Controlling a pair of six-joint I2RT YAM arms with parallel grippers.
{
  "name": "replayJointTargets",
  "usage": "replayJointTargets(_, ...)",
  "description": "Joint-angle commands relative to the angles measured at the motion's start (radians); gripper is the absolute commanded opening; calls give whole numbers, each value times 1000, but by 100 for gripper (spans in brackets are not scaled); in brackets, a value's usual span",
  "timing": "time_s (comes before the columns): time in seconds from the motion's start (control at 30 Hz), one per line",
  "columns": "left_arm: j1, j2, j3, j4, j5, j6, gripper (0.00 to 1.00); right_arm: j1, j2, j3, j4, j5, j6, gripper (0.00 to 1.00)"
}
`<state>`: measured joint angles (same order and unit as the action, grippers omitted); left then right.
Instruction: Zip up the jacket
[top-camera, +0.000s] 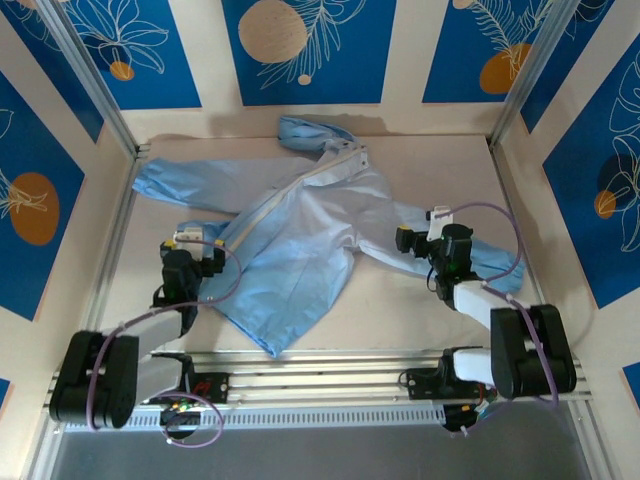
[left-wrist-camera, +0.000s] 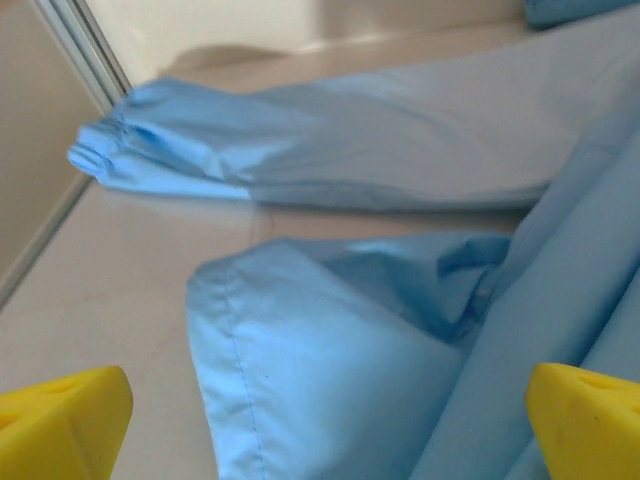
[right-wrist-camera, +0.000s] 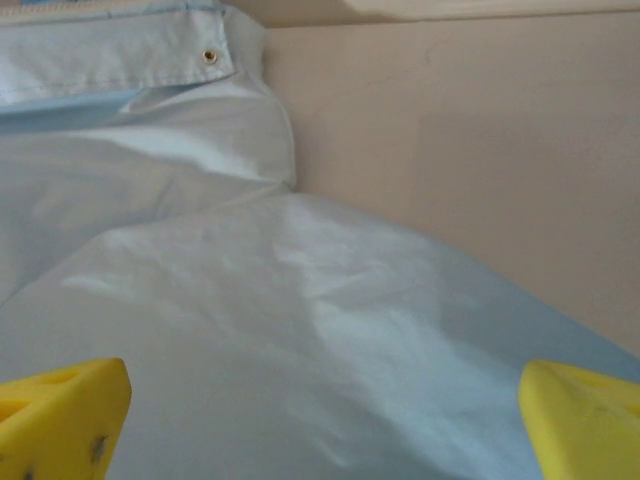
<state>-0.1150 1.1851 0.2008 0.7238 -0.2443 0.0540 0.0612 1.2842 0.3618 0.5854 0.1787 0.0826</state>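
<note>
Where the arms reach in from the near edge, we see both pincers wide open and holding nothing. The left pincer (top-camera: 188, 244) hangs just beside a hem corner of the jacket (top-camera: 300, 230); the right pincer (top-camera: 432, 222) hangs over one sleeve (top-camera: 396, 216). The jacket lies spread on the worktop (top-camera: 420, 300) between them. Its zipper strip (top-camera: 290, 190) runs diagonally away from us, the other sleeve (top-camera: 170, 180) stretches far left, and the hood (top-camera: 310, 130) lies farthest.
</note>
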Motion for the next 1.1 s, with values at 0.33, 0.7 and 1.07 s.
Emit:
replayJointTargets(0.33,28,399,47,491,94,-19,100,-45,184,2,274,-110,-9,99)
replayJointTargets(0.7,29,381,161,247,77,-23,100,-67,237,62,205,-129,15,99)
replayJointTargets(1.07,26,381,165,236,103,-9,100,-67,237,62,207,-128,16,99)
